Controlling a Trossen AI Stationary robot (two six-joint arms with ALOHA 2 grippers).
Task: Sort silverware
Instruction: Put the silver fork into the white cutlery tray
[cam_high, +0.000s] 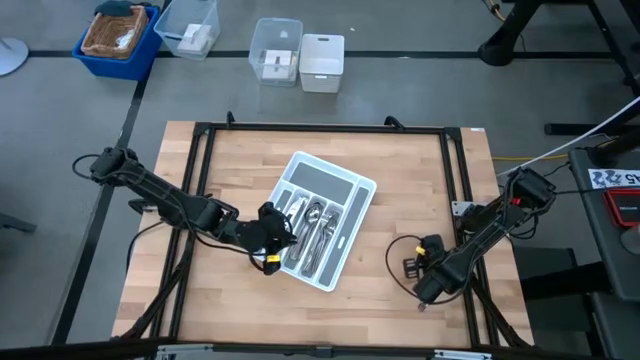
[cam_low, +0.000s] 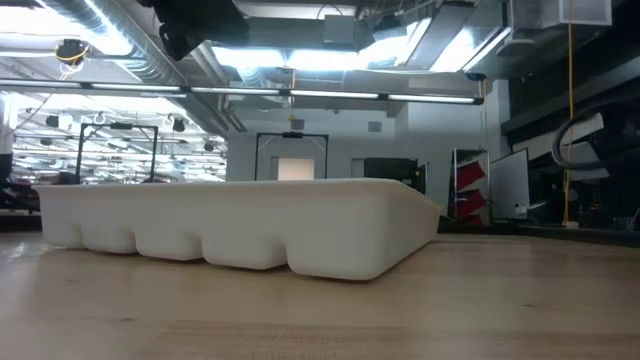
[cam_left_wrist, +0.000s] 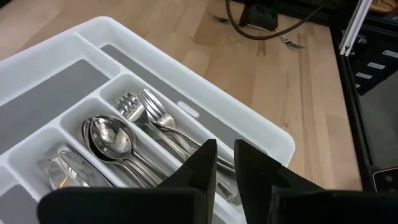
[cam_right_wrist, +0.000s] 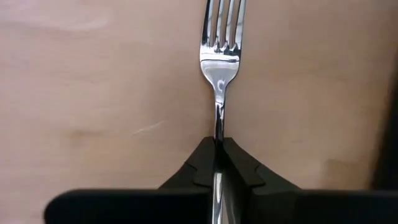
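Note:
The light grey cutlery tray (cam_high: 335, 170) lies slantwise at mid-table and fills the low view (cam_low: 250, 230). Silverware (cam_high: 315, 230) lies in its long compartments: forks (cam_left_wrist: 152, 109), spoons (cam_left_wrist: 112, 137) and further shiny pieces (cam_left_wrist: 68, 168). My left gripper (cam_high: 272, 245) (cam_left_wrist: 225, 149) hovers over the tray's near-left end, above the fork handles. It is open by a narrow gap and touches nothing I can see. My right gripper (cam_high: 425, 290) (cam_right_wrist: 219, 142) is low over the table's near-right part, shut on a fork (cam_right_wrist: 219, 62). My right gripper pinches the fork's handle (cam_right_wrist: 219, 127) between its two fingers. The fork runs straight out ahead of the fingers, in line with them, tines farthest from the gripper. Bare wood lies behind it. Whether the tines rest on the table I cannot tell.
Black frame rails (cam_high: 200, 180) border the wooden top. Bare wood (cam_high: 385, 230) lies between the tray and my right gripper. Beyond the far edge stand a blue bin (cam_high: 115, 35), clear containers (cam_high: 275, 50) and a white box (cam_high: 322, 62).

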